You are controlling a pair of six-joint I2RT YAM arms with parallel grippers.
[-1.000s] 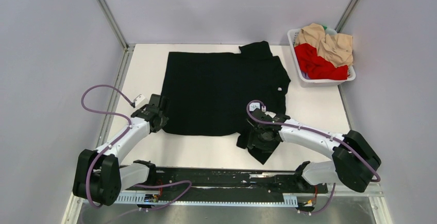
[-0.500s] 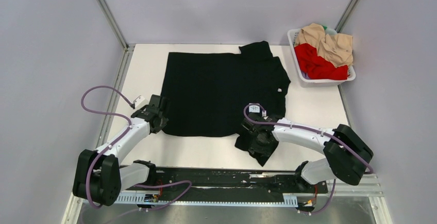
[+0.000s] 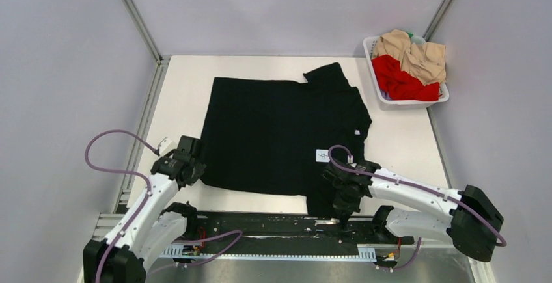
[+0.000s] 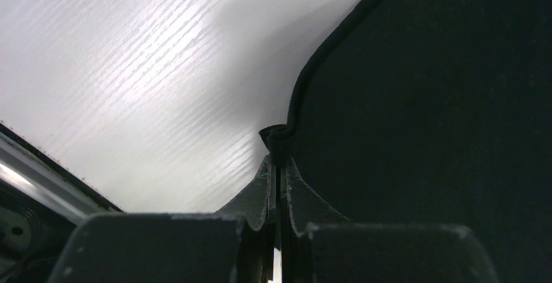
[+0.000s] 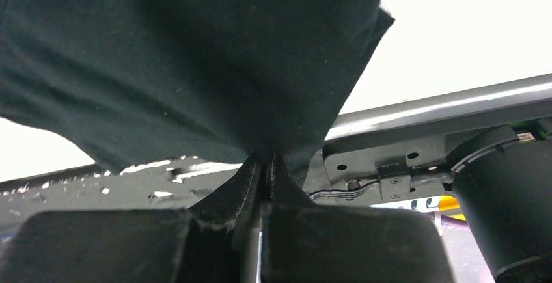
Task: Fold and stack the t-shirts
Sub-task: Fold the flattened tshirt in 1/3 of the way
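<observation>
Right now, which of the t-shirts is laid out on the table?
The black t-shirt: it lies spread on the table, while the red t-shirt and the beige t-shirt sit crumpled in the white basket at the far right.

black t-shirt [image 3: 273, 127] — red shirt [image 3: 398, 81], beige shirt [image 3: 423, 55] — white basket [image 3: 416, 103]

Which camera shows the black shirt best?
Top external: the whole black shirt lies spread on the table. Left wrist shows only its hem pinched in the left gripper; right wrist only a fold pinched in the right gripper.
</observation>
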